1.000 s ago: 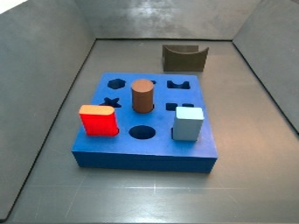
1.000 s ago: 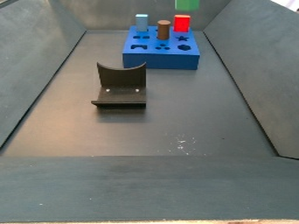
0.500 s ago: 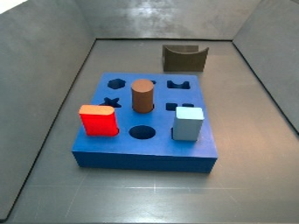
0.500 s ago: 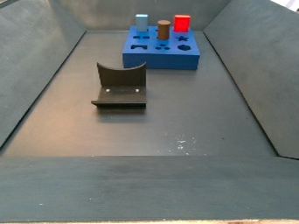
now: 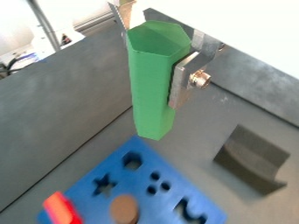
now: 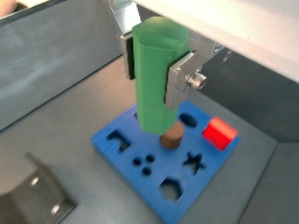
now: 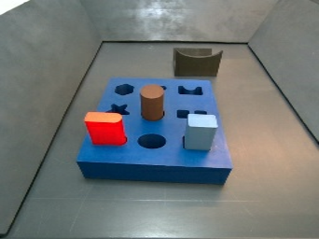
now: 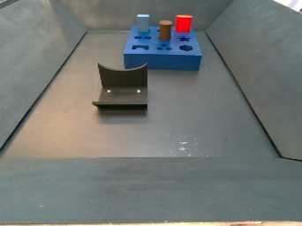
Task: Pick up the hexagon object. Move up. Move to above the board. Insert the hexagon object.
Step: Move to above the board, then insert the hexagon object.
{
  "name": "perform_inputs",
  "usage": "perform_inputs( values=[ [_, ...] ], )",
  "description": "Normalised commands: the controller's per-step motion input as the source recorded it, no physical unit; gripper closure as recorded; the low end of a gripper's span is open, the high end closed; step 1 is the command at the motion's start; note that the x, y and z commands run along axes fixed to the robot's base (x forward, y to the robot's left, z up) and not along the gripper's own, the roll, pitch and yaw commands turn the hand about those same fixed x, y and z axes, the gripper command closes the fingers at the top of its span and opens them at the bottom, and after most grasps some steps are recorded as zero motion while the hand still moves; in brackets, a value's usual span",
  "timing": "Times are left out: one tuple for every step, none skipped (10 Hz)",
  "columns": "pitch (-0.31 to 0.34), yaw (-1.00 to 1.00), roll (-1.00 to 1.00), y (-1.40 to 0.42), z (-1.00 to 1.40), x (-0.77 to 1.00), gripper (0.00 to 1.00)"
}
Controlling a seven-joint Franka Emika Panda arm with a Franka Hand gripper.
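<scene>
My gripper [image 5: 155, 66] is shut on the hexagon object [image 5: 152, 79], a plain light green peg held upright between the silver fingers [image 5: 184, 83]. Both wrist views show it, hanging high over the board [image 5: 140, 188]. In a wrist view the peg [image 6: 156, 79] lines up over the brown cylinder [image 6: 170, 137] on the board [image 6: 122, 140]. The board [image 7: 149, 163] is a thick blue block with shaped holes; its hexagon hole [image 7: 122, 91] is open. Gripper and peg are out of both side views.
On the board stand a brown cylinder [image 7: 152, 103], a red block [image 7: 104, 128] and a light blue block [image 7: 201, 131]. A dark olive arch-shaped block [image 7: 197, 62] lies on the grey floor beyond the board, also in a side view [image 8: 120, 86]. Grey walls enclose the floor.
One second ago a bit of green showed at the top edge of a side view above the board; it has since left that view. Nothing on the floor or board moved.
</scene>
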Motion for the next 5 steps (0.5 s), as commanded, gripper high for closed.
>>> perform_inputs(
  values=[
    [0.119, 0.01, 0.00, -1.00, 0.16, 0.09, 1.00],
    [0.135, 0.01, 0.01, -0.76, 0.13, 0.09, 1.00],
    [0.144, 0.01, 0.01, -0.49, 0.09, 0.09, 1.00],
    [0.119, 0.01, 0.02, -0.25, 0.05, 0.08, 1.00],
    [-0.139, 0.00, 0.00, 0.74, -0.98, -0.58, 1.00]
  ],
)
